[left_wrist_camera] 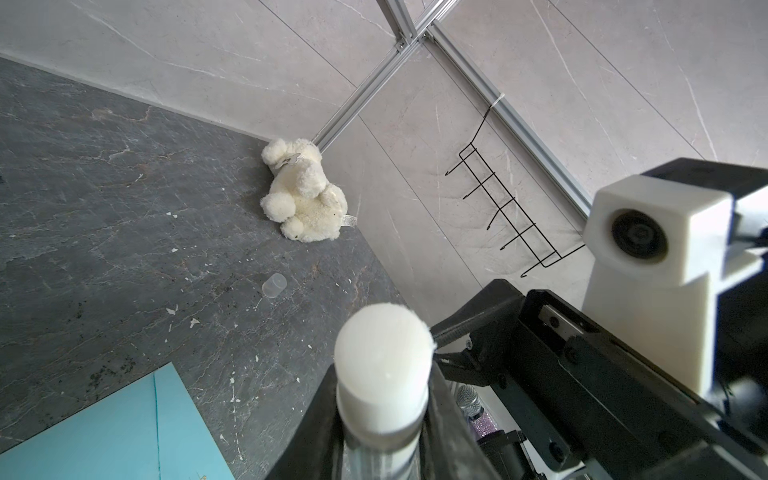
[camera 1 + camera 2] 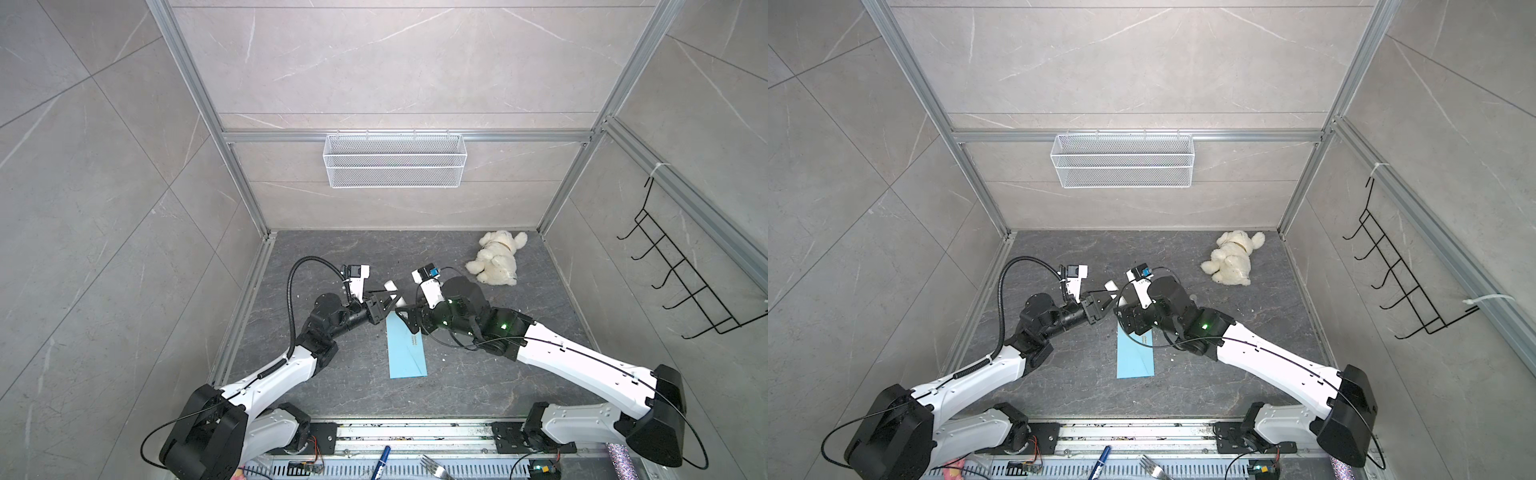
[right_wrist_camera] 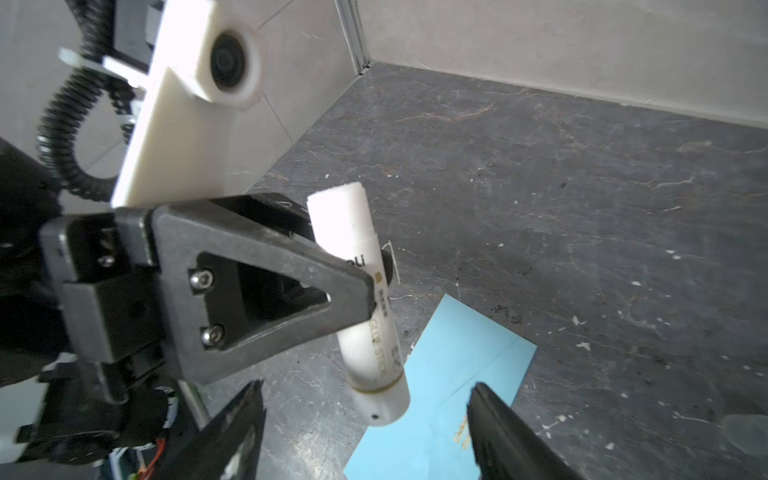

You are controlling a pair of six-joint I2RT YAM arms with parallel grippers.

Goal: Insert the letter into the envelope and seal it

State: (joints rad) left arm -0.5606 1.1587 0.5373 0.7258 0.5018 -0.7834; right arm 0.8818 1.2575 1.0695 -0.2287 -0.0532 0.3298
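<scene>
**Top views.**
- Envelope: light blue, flat on the dark table, running lengthwise between the arms. Its far end sits under the grippers.
- Left gripper: pinching a glue stick.
- Right gripper: just beside the stick.
- Plush bear: well apart, near the far corner.
- Letter: not seen. Whether it lies inside the envelope cannot be told.

**Left wrist view.**
- Glue stick: uncapped, white glue exposed, clamped between the fingers.
- Envelope: one corner shows below.
- Clear cap: loose on the table.

**Right wrist view.**
- Right gripper: jaws spread wide around the stick's base, apparently touching nothing.
- The base hangs over the envelope. The glue end appears to point away from it.

**Handling note (a judgement).**
- This looks like the sealing stage.
- Turn the stick glue-end down before contact.
- Pin the thin envelope with the free right gripper, or it will probably slide.
- Drag lightly along the flap edge only, then press the flap shut.
</scene>
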